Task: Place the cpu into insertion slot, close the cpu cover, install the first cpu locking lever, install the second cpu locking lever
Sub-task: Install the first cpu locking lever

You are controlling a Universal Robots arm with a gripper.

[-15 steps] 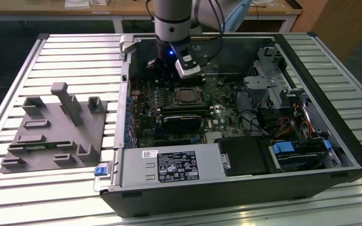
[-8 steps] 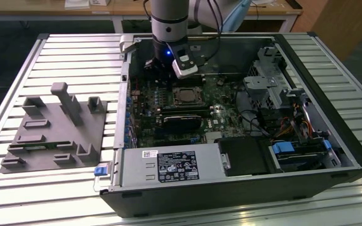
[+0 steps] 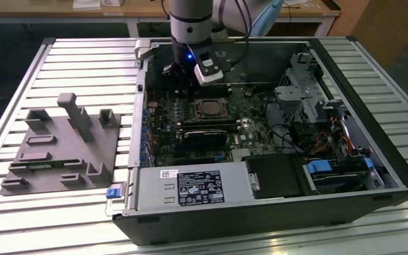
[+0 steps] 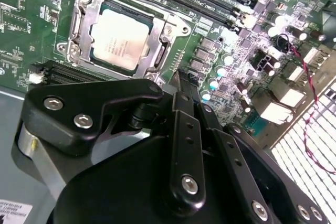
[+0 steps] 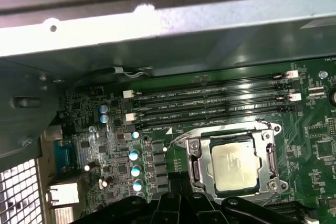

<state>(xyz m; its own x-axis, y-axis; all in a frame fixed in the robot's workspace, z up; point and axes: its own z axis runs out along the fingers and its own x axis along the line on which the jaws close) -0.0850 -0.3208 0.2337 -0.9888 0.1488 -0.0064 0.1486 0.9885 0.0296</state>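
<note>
Tool [image 4: 181,80]: grip cannot tell | cpu [image 4: 119,38]: pale silvery square, framed by cpu cover [image 4: 164,38]

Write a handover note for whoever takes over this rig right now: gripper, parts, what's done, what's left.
Gripper: over the motherboard, beside the slot.
Cpu: seated in the slot.
Cover: lying down around the cpu's edges.
Done: cpu placed; cover looks closed.
Left: the levers; I can't tell whether either is latched.
</note>
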